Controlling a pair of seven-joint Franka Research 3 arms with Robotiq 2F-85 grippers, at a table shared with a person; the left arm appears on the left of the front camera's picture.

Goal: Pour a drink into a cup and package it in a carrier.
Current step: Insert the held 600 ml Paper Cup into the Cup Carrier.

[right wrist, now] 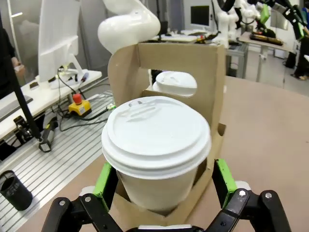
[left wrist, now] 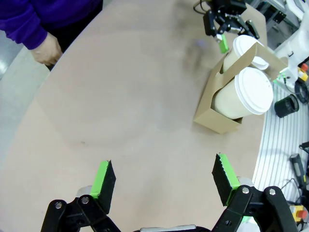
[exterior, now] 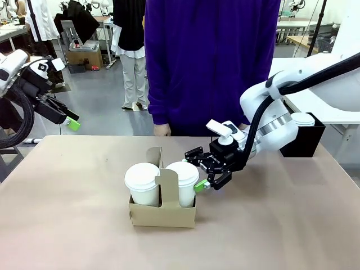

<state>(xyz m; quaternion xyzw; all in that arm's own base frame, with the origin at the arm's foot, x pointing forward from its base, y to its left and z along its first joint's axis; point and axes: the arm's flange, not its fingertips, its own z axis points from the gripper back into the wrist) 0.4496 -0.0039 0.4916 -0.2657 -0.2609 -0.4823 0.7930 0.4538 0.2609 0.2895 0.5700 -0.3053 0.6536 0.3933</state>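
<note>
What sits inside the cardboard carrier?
Two lidded white cups stand in the carrier, one either side of its handle. Their lids hide any drink; the carrier's walls cover their bases.

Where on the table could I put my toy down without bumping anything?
The table is bare left of the cup carrier and along the near edge. It's crowded on the carrier's right, where the right claw sits open around a lidded cup.

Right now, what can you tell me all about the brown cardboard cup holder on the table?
The carrier is a low tray of plain brown cardboard with an upright centre handle that has a cut-out hole. It stands flat on the tan table, near the middle. Two white paper cups with white lids sit upright in its slots, one on each side of the handle. The right gripper is open around the cup on its side, close to the tray's edge.
</note>
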